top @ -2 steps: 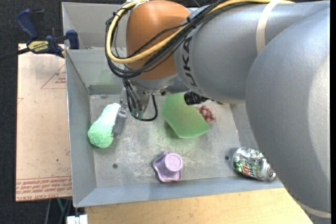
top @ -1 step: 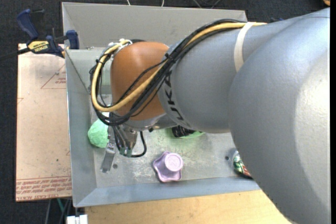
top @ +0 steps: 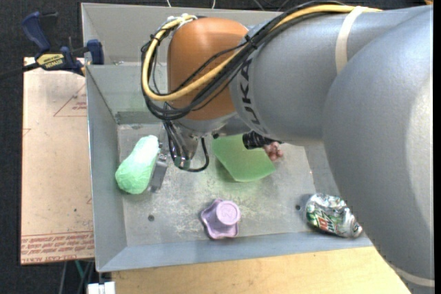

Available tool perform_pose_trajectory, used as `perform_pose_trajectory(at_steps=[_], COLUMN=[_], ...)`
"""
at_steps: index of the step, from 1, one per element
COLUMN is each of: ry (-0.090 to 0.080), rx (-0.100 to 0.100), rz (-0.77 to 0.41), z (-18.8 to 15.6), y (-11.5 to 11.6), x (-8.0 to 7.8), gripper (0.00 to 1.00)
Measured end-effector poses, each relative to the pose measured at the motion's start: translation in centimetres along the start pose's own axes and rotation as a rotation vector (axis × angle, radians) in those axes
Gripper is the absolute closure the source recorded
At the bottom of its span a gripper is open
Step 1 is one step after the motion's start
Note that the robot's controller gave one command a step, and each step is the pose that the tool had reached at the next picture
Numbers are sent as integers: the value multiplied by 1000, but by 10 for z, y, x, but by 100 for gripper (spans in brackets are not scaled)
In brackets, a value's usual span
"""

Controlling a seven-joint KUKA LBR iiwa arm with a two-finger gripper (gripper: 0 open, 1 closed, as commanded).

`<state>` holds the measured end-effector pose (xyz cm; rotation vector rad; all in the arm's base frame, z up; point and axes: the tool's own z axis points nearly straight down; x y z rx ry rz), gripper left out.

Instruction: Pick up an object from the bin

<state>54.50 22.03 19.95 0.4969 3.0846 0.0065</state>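
Note:
My gripper (top: 173, 153) hangs below the orange wrist cover, low over the bin's left-middle floor. It sits between two green things. A light green, rough, oblong foam piece (top: 138, 165) lies just to its left, close to the bin's left wall, with a grey part of the gripper right beside it. A pale green bowl-like piece (top: 241, 160) lies just to its right, partly hidden under the arm. I see nothing held.
A purple flower-shaped lid (top: 221, 218) lies near the front wall. A crushed drink can (top: 333, 215) rests at the front right, by the arm. A small pink bit (top: 275, 151) shows at the green bowl's right edge. The arm covers the bin's back right.

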Motion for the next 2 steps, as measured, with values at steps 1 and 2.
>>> perform_pose_trajectory(at_steps=[1,2], ry=[20,10], rx=[4,7], rz=[-19,-23], z=[-83,-26], y=[11,-29], x=[29,34], gripper=[0,100])
